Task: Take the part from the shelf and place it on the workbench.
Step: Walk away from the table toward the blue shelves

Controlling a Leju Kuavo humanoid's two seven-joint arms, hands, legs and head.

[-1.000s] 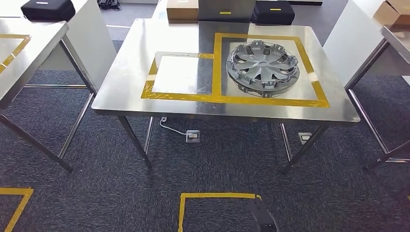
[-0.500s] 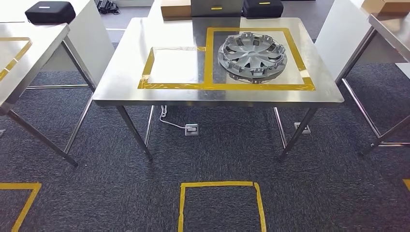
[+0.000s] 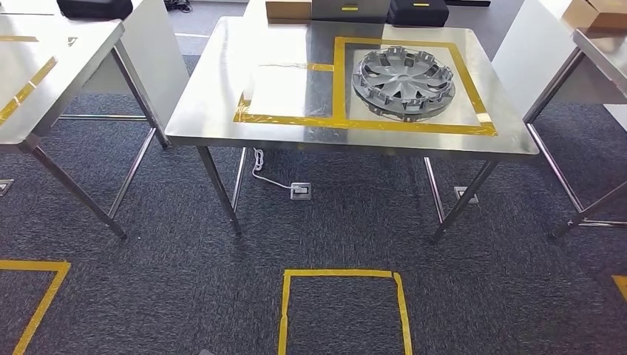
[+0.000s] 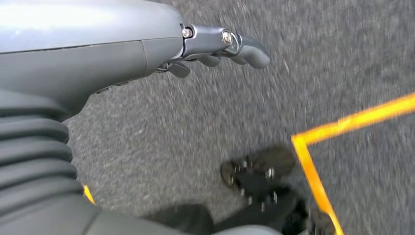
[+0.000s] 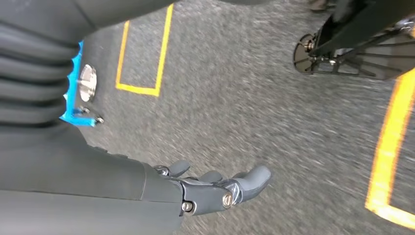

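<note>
Head view: the steel table (image 3: 222,111) fills the upper middle of the frame, its far edge just below the top border. The part (image 3: 404,82) — a grey wheel cover with notched rim — lies flat on the table in the upper right of centre, inside the larger of two yellow tape rectangles (image 3: 338,89). The smaller rectangle to its left is partly washed out by glare on the steel, so its far side is hard to follow. Along the top edge, a cardboard box (image 3: 288,9) and a black case (image 3: 418,12) are cropped to slivers. A second table (image 3: 44,59) enters at the upper left and a third at the upper right, both cut by the borders. Under the middle table, a white cable runs to a floor socket (image 3: 300,191) on the dark carpet. A yellow taped square (image 3: 340,275) sits at the bottom centre, its lower side out of frame.

In the left wrist view the left hand (image 4: 215,46) hangs over blurred carpet, fingers loosely apart and holding nothing; the fingers are mostly hidden behind the thumb. In the right wrist view the right hand (image 5: 215,186) is likewise empty with fingers spread — motion blur softens the floor and the yellow lines around it.
</note>
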